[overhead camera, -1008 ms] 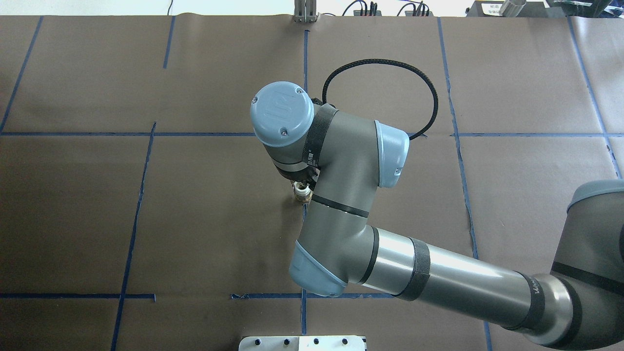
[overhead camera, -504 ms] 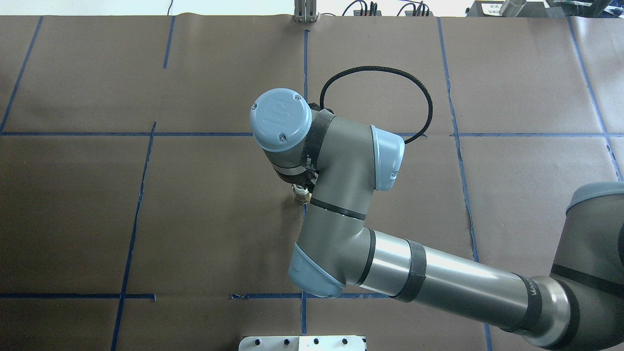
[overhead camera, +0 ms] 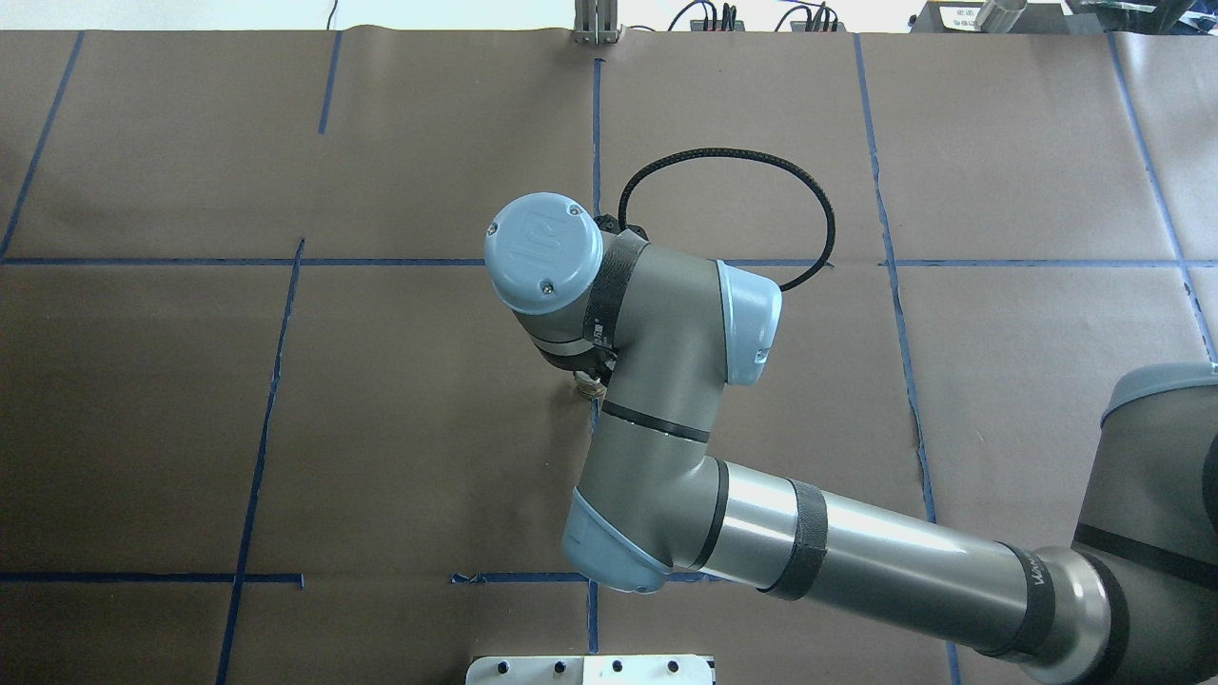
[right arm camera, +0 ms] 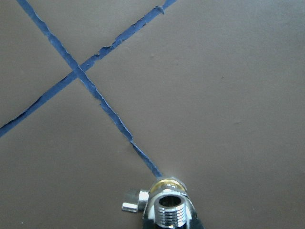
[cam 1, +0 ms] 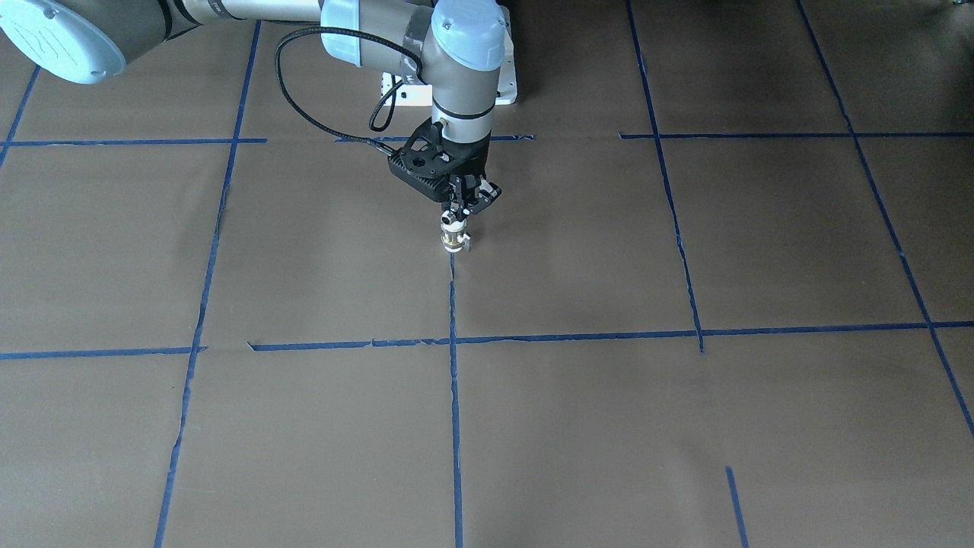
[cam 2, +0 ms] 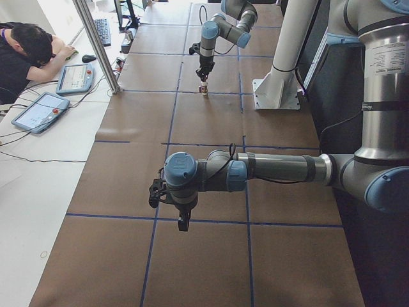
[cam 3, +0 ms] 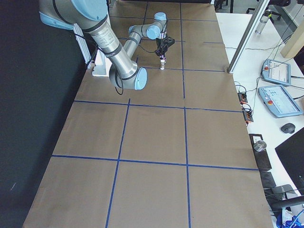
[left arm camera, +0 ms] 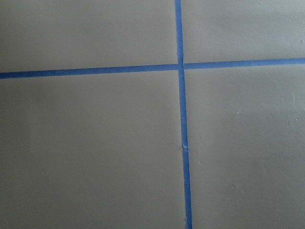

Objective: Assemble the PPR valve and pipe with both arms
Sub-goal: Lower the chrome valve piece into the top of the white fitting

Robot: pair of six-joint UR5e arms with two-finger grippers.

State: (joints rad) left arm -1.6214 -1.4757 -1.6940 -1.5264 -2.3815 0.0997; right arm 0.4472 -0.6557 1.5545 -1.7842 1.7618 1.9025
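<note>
The PPR valve (cam 1: 454, 240) stands upright on the brown table along a blue tape line, showing a brass band and a small side stub. My right gripper (cam 1: 455, 216) points straight down over it and is shut on its top end. In the right wrist view that chrome threaded top (right arm camera: 170, 214) sits between the dark fingers, with the stub (right arm camera: 131, 205) to its left. From overhead, only a sliver of the valve (overhead camera: 591, 384) peeks out under the wrist. My left gripper (cam 2: 183, 224) hangs over bare table far from the valve; I cannot tell its state. The pipe is out of view.
A white pedestal (cam 2: 275, 96) stands at the robot side of the table. Blue tape lines (left arm camera: 181, 143) divide the brown cover. A person (cam 2: 25, 51) sits at a side desk with tablets, beyond an aluminium post (cam 2: 96, 45).
The right wrist has sunk lower and shifted slightly toward the robot, covering more of the valve. The valve stays at the same spot.
</note>
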